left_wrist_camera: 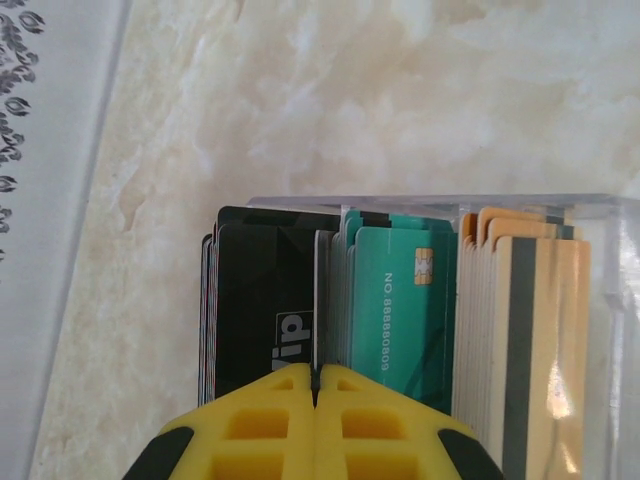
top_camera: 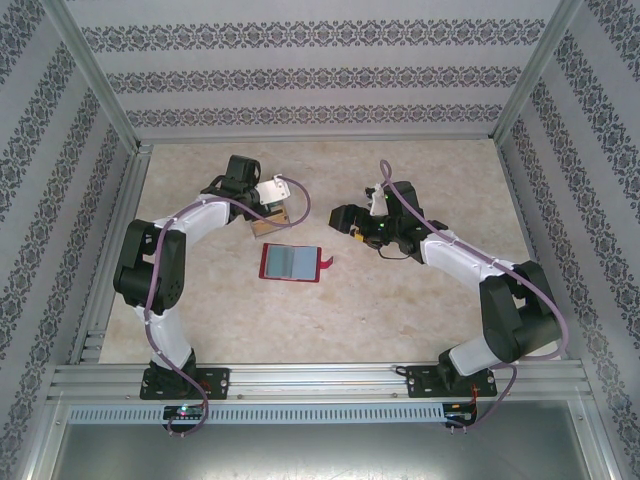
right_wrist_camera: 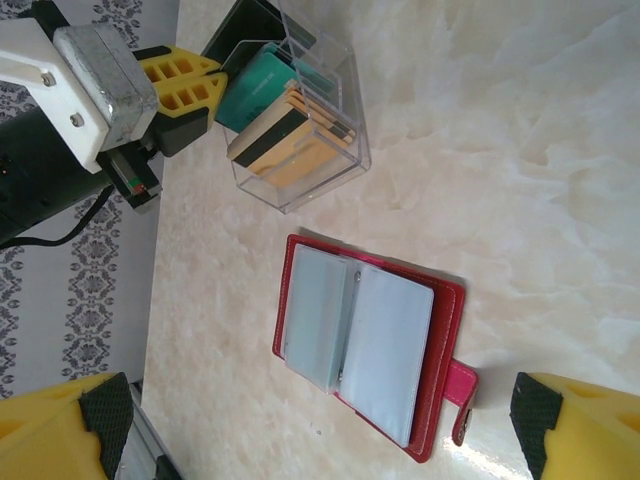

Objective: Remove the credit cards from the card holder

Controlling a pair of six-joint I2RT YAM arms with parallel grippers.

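L end effector [left_wrist_camera: 316, 378] closed, tips at cards [left_wrist_camera: 400, 290] in clear box [right_wrist_camera: 330, 150]. R end effector [right_wrist_camera: 318, 415] wide open, empty, near card holder [top_camera: 290, 262], which lies open on surface [top_camera: 400, 310] btwn arms.

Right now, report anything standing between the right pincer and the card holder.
Nothing visible does. Only bare table lies between the open right pincer and the open card holder; the card box sits apart, by the left pincer.

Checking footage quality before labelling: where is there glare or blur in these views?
Left wrist: the shut left claw is soft, close to the lens; glare on the clear box wall. Right wrist: card holder sharp, evenly lit. Top external: flat light, faint shadows.
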